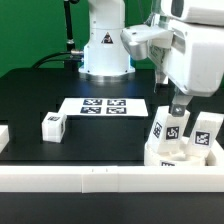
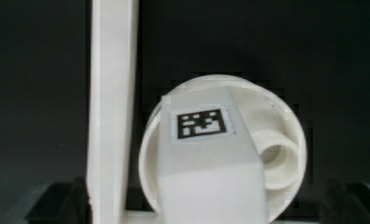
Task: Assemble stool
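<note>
The stool's round white seat (image 2: 226, 150) lies flat in the wrist view, with a black-and-white tag on its rim and a socket hole (image 2: 276, 155) on its face. My gripper (image 2: 200, 208) is open just above it, one dark finger (image 2: 54, 203) on each side, apart from the seat. In the exterior view the gripper (image 1: 177, 108) hangs over the seat (image 1: 172, 135) at the right front corner. Two tagged white legs stand in the seat. One short blocky leg (image 1: 52, 124) lies alone at the exterior view's left.
A long white rail (image 1: 100, 178) runs along the front edge, and the seat rests close to a rail (image 2: 111, 100). The marker board (image 1: 101, 105) lies flat mid-table in front of the robot base (image 1: 103, 50). A white block (image 1: 4, 135) sits at the left edge.
</note>
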{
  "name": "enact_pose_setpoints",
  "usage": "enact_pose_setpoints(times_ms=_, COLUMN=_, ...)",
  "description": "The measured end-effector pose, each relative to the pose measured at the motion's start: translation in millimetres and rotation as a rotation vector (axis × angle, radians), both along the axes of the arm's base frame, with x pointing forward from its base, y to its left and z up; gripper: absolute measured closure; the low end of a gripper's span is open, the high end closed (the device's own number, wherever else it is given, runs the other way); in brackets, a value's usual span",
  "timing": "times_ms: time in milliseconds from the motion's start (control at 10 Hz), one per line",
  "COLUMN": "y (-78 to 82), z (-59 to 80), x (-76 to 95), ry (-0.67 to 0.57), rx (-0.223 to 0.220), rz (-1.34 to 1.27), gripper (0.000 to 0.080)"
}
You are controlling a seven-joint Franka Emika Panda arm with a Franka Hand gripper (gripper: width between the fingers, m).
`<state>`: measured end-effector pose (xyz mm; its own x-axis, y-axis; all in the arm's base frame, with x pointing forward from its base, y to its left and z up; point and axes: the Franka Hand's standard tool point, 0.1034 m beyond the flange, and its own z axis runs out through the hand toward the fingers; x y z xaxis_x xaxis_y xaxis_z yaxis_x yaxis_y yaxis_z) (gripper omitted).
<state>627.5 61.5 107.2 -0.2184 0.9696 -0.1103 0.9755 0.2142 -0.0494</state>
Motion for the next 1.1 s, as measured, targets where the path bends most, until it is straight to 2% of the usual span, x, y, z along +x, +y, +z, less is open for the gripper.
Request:
enact_pose_setpoints(times_ms=300, y=-0.5, z=-11.5, x=-3.0, ry=0.017, rx=-0.006, rz=0.0, gripper=0.0151)
enact_pose_setpoints(times_ms=600, y=-8.3, z=-11.9, x=-2.8, ry=0.019, rx=-0.011, rz=-0.007, gripper=0.0164)
enact_pose_setpoints(times_ms=700, y=-8.8, z=-12.1, x=-3.0, ry=0.019, rx=-0.012, rz=-0.01, gripper=0.0342)
enact_pose_setpoints(times_ms=800, y=-9.3, z=-12.1, x=-3.0, ry=0.019, rx=-0.012, rz=-0.01, gripper=0.0472)
enact_pose_setpoints(times_ms=1100, y=-10.2, z=-12.3, x=-3.1, ry=0.01, rx=-0.014, rz=-0.09, gripper=0.0472)
